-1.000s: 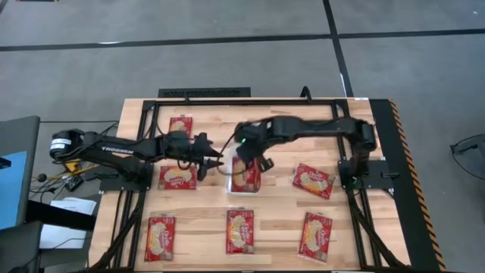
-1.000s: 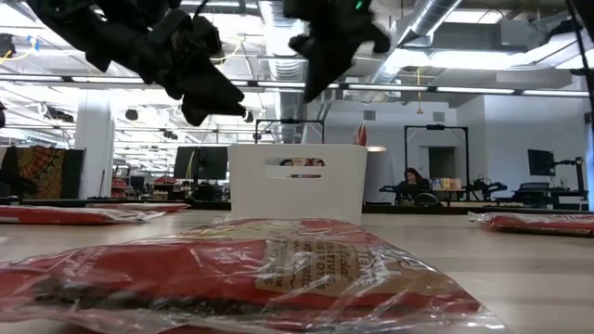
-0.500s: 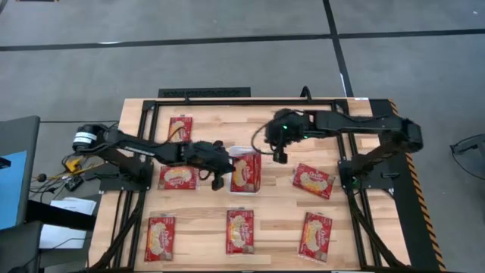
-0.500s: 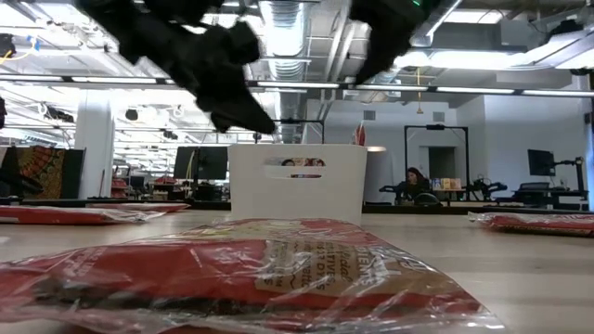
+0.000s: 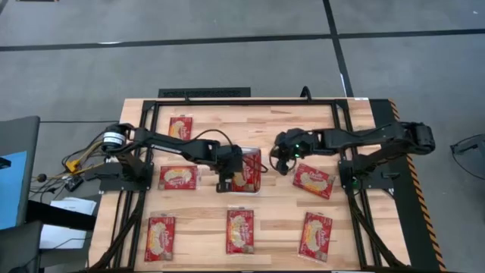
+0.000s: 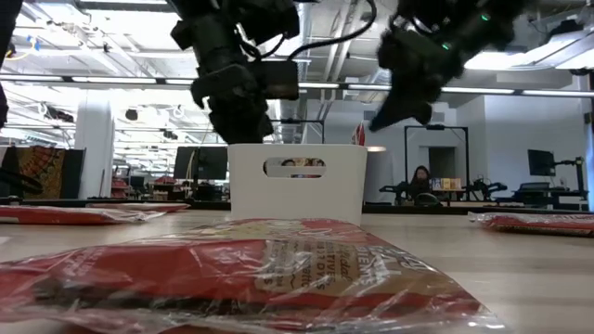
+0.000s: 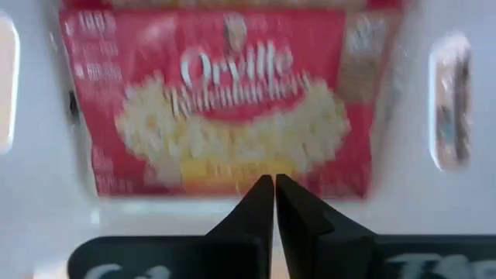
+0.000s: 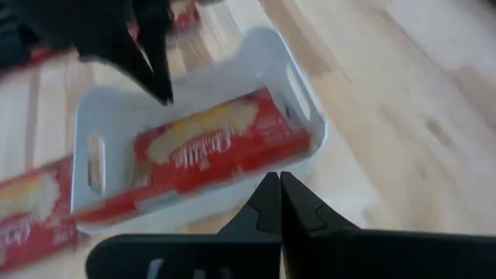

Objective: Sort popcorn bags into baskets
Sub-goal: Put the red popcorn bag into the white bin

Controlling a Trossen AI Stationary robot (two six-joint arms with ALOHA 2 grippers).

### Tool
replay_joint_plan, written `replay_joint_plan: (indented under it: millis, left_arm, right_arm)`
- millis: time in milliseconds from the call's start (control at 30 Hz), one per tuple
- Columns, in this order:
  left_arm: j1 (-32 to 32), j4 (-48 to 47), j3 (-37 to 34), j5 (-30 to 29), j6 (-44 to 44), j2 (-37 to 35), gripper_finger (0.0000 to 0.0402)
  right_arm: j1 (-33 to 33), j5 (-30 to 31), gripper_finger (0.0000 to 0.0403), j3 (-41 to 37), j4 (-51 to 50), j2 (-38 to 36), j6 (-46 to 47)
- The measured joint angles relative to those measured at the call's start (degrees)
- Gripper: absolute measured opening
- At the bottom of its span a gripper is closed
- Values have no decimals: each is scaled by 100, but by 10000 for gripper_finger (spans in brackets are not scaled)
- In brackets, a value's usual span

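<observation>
The white basket (image 5: 245,191) stands mid-table with two red popcorn bags (image 7: 232,101) inside, one slanted; one end (image 6: 357,135) sticks up past the rim. My left gripper (image 5: 231,171) is shut and points steeply down over the basket's left long wall (image 7: 155,209). My right gripper (image 5: 275,164) is shut and hangs in the air just right of the basket, above bare wood. Several more popcorn bags lie flat on the table, among them one (image 5: 177,177) left of the basket and one (image 5: 314,180) to its right. My left gripper's shut fingertips (image 7: 273,190) stand over one bag's near edge and the basket's wall. I cannot tell whether they touch either. In the low view the gripper (image 6: 243,130) ends about at the rim's height.
Three bags (image 5: 160,237) (image 5: 239,231) (image 5: 315,236) lie in a row along the near edge, and one (image 5: 180,125) at the far left. A black frame (image 5: 204,92) borders the table. Bare wood shows between basket and right-hand bag.
My left gripper has gone toward the table's right, from beside the basket to over its left wall, tipping downward, and has shut. My right gripper has drawn away from above the basket toward the table's right, sinking and rolling. The bags stay in the basket.
</observation>
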Motion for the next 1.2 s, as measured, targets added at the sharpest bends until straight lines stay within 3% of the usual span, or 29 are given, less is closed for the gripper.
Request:
replay_joint_plan:
  millis: [300,833,1200]
  left_arm:
    - [211,49,-4,200,43,427,0]
    - [325,209,3,64,-13,675,0]
    - [351,414,-21,-583,-189,114,8]
  right_arm:
    - [193,-18,5,-993,1680,425,761]
    - [569,-164,10,-1107,4043,2443,1144]
    - [562,-177,10,-1108,4066,2381,1016]
